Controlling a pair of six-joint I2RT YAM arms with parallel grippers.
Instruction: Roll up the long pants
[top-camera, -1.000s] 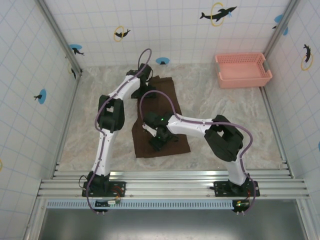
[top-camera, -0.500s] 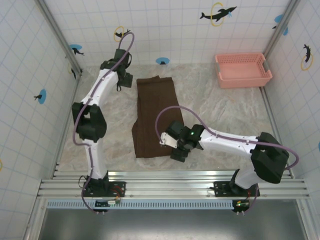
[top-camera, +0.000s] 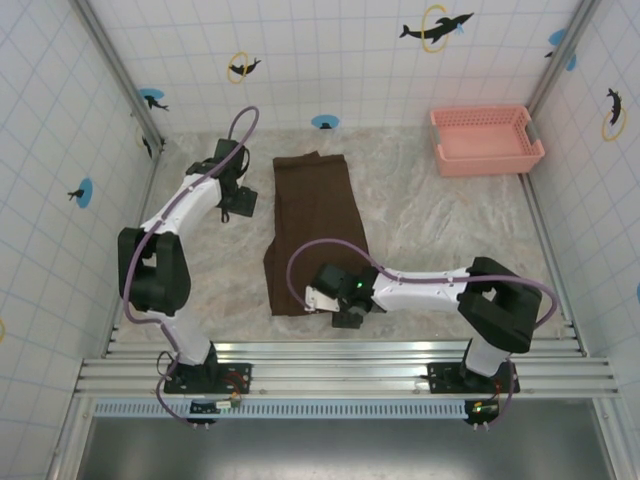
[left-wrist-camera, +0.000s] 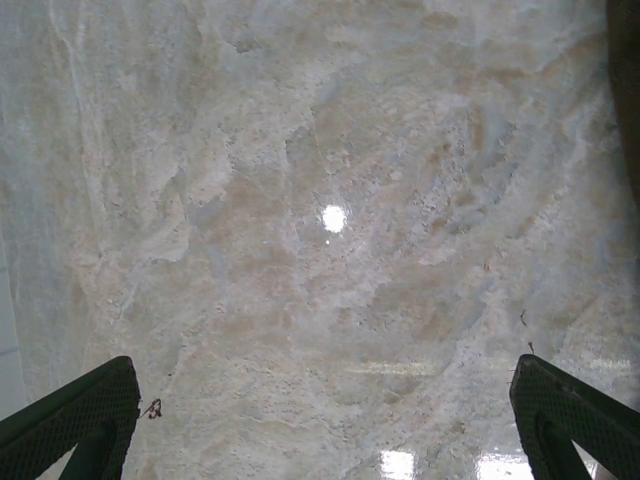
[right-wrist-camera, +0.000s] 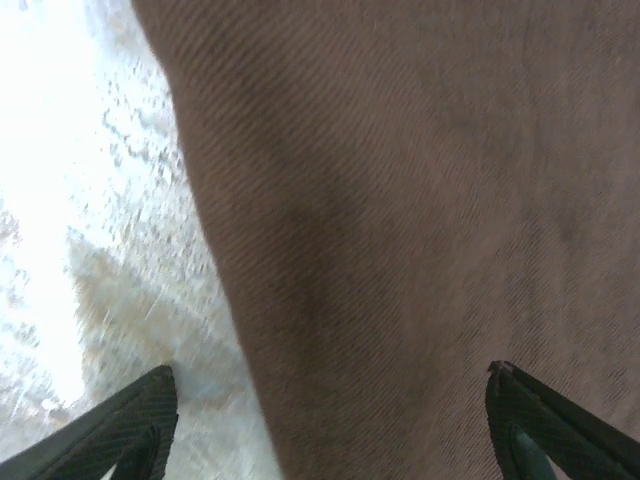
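The long pants (top-camera: 313, 225) lie flat on the table, dark brown and folded lengthwise into one long strip running from far to near. My right gripper (top-camera: 340, 312) hovers at their near right corner. In the right wrist view its jaws (right-wrist-camera: 330, 440) stand open just above the brown cloth (right-wrist-camera: 420, 220), whose edge crosses to bare table on the left. My left gripper (top-camera: 240, 203) is to the left of the pants' far end, apart from them. Its fingers (left-wrist-camera: 70, 420) are spread wide over bare marble, with a dark sliver of the pants (left-wrist-camera: 630, 90) at the right edge.
A pink mesh basket (top-camera: 487, 140) stands at the far right corner. Tiled walls close in the table on three sides, and a metal rail (top-camera: 340, 360) runs along the near edge. Bare table (top-camera: 450, 230) lies right of the pants.
My left arm has pulled off the pants' far end and swung left and up. My right gripper has shifted a little toward the pants' near right corner.
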